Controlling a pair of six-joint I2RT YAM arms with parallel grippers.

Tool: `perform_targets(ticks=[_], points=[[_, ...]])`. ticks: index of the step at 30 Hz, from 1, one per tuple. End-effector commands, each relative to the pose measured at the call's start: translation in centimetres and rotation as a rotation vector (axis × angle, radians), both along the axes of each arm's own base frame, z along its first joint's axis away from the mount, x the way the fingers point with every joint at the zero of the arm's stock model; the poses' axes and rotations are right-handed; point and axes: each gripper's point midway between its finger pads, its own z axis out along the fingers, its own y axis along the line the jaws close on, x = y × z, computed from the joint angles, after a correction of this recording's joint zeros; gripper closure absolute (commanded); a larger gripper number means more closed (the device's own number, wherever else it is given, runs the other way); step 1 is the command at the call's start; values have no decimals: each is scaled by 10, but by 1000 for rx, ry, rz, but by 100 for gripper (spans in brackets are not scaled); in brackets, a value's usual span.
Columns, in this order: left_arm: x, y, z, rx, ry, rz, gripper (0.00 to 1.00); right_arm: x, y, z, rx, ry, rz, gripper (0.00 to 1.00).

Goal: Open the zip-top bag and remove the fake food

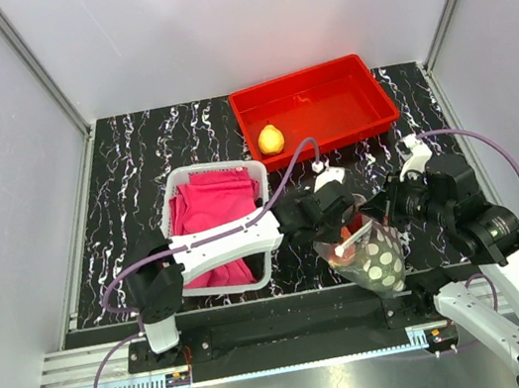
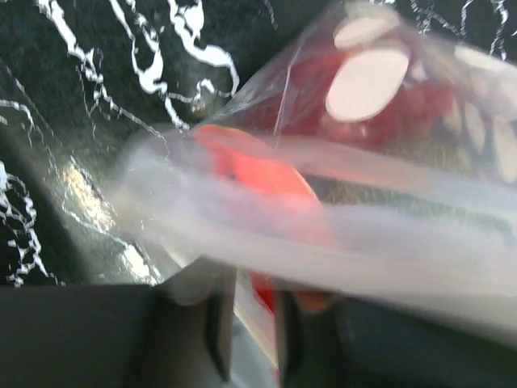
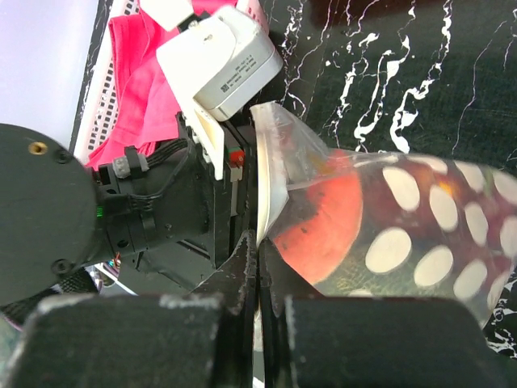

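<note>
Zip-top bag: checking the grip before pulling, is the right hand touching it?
Touching. The right wrist view shows the right hand shut on the rim of the zip-top bag.

At six o'clock the right gripper (image 3: 257,257) pinches the zip-top bag (image 3: 420,234), which stretches toward three o'clock, red fake food (image 3: 323,230) inside.

We've got the basket (image 1: 177,183) on the left of the table (image 1: 132,156), cloths (image 1: 208,213) in it. The tray (image 1: 377,93) is behind it to the right, with a lemon (image 1: 271,139) in its left end. Up front, right of the basket, the zip-top bag (image 1: 377,259) hangs between the left gripper (image 2: 250,319) and right gripper (image 3: 257,275), fake food (image 3: 319,230) inside.
</note>
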Motion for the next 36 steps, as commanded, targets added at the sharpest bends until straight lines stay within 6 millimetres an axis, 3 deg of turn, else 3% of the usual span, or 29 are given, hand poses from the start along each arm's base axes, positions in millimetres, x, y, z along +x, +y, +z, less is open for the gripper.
perform_targets(ticks=[1, 4, 7, 11, 17, 20, 21, 22, 24, 28, 30, 36], points=[[4, -12, 24, -51, -67, -72, 93, 9, 4, 16, 31, -73, -3, 100], [0, -17, 35, -79, -66, -100, 100, 11, 3, 14, 25, -69, -12, 100], [-3, -20, 54, -133, -76, -117, 100, 13, 1, 13, 16, -68, -20, 100], [-5, -21, 91, -234, -126, -132, 100, 17, -2, 13, 2, -70, -45, 100], [-12, -12, 137, -331, -210, -174, 100, 26, -30, 12, -53, -63, -223, 100], [-15, -9, 153, -380, -239, -190, 100, 28, -43, 9, -66, -62, -311, 100], [-14, -6, 151, -380, -244, -188, 100, 28, -45, 8, -58, -59, -329, 100], [-15, -6, 164, -423, -268, -190, 100, 29, -49, 6, -64, -58, -356, 100], [-15, -3, 164, -436, -285, -189, 100, 28, -54, 6, -63, -64, -385, 100], [-6, 2, 179, -500, -367, -154, 100, 24, -54, 7, -62, -75, -369, 100], [1, 8, 182, -506, -415, -127, 100, 21, -44, 10, -43, -81, -309, 100], [25, 2, 221, -605, -525, -74, 100, 15, -26, 7, 2, -61, -210, 100]])
